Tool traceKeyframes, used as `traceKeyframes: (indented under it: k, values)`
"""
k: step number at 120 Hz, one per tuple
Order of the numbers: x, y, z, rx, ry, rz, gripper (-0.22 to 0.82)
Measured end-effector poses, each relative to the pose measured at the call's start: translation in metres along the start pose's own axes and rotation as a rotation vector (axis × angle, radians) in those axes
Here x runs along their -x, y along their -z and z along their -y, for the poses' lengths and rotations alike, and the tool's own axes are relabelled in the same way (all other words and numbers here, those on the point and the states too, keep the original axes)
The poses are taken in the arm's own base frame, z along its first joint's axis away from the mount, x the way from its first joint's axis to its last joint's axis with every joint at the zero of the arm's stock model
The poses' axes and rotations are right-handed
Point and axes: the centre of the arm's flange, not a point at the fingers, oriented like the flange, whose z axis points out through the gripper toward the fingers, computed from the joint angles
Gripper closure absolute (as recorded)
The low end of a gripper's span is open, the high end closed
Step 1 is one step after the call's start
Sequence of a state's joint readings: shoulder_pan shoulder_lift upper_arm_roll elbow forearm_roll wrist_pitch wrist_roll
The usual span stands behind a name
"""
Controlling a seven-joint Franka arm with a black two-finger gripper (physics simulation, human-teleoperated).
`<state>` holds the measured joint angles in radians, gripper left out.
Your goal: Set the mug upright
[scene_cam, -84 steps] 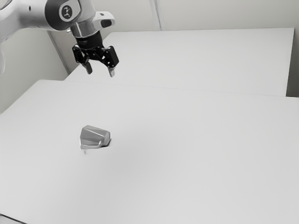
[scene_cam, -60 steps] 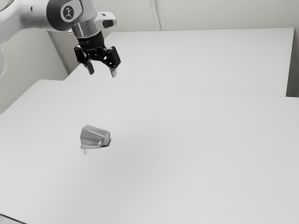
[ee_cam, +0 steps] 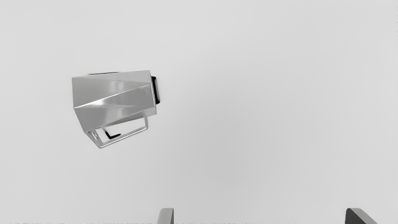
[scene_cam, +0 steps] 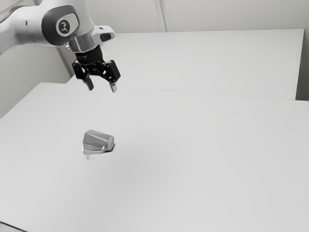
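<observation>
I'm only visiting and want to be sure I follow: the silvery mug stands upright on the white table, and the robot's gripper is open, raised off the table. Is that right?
Not quite: the mug lies on its side, as the wrist view shows, with its handle at one side. It does rest on the white table, with the gripper open and raised off it.

The two-finger gripper (scene_cam: 101,87) is positioned above the table (scene_cam: 193,159), fingers spread and clear of contact. The faceted metallic mug (scene_cam: 97,142) (lying on its side) rests on the tabletop, apart from the gripper.
</observation>
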<state>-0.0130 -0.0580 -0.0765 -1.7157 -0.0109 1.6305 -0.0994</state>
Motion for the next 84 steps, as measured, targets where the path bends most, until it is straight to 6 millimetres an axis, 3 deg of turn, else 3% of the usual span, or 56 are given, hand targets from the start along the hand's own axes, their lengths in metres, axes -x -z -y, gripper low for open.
traceKeyframes:
  k: [25, 37, 84]
  values:
    - [-0.006, -0.030, 0.063, 0.102, 0.125, 0.060, 0.00]
    - [-0.006, -0.050, 0.084, 0.140, 0.116, 0.063, 0.00]
    - [-0.009, -0.118, 0.105, 0.317, -0.144, 0.019, 0.00]
